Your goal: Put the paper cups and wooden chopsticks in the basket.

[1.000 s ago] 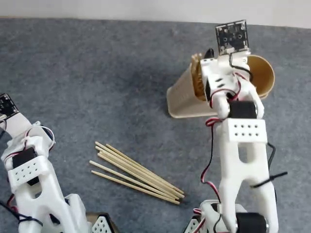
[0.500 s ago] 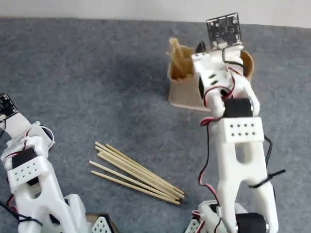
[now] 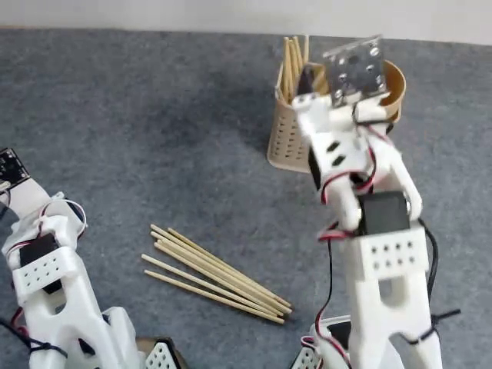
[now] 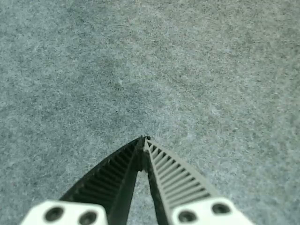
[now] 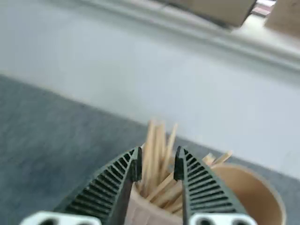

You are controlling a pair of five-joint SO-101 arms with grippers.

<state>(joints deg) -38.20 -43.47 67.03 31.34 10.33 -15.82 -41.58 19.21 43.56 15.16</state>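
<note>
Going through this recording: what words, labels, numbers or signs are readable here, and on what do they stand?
None can be read.
The circuit board on an arm's wrist shows no legible marking.
The basket, paper cup, loose chopsticks and table carry no visible print.

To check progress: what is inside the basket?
Several wooden chopsticks stand in the basket, tips above its rim. Its lower inside is hidden by its wall and the right arm.
</note>
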